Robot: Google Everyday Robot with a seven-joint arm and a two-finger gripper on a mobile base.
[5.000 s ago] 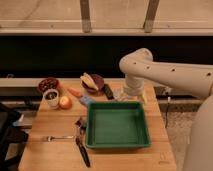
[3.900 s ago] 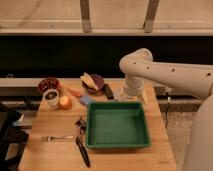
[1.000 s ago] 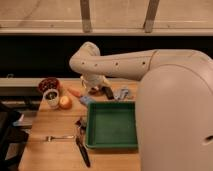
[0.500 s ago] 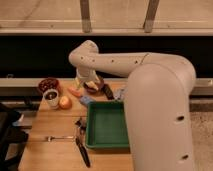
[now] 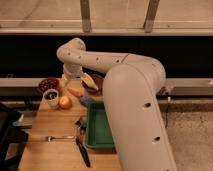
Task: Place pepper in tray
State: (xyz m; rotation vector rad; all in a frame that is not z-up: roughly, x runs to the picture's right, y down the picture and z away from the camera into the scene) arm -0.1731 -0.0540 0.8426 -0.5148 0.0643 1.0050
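Note:
The pepper (image 5: 75,91), small and orange-red, lies on the wooden table in front of the dark round plate (image 5: 98,79). The green tray (image 5: 96,129) stands right of the table's middle, and my white arm hides its right part. My gripper (image 5: 66,80) hangs at the end of the arm that reaches left across the table. It is just above and to the left of the pepper, next to the plate. Nothing shows in its grasp.
A pale yellow corn-like piece (image 5: 89,80) lies on the plate. A dark-red bowl (image 5: 47,84), a white cup (image 5: 51,97) and a round yellow-orange fruit (image 5: 65,102) stand at the left. A fork (image 5: 56,137) and a dark utensil (image 5: 82,150) lie in front, left of the tray.
My arm has swung from the right of the tray leftward across the table. The gripper now hangs over the pepper and plate area. The pepper and tray have not moved.

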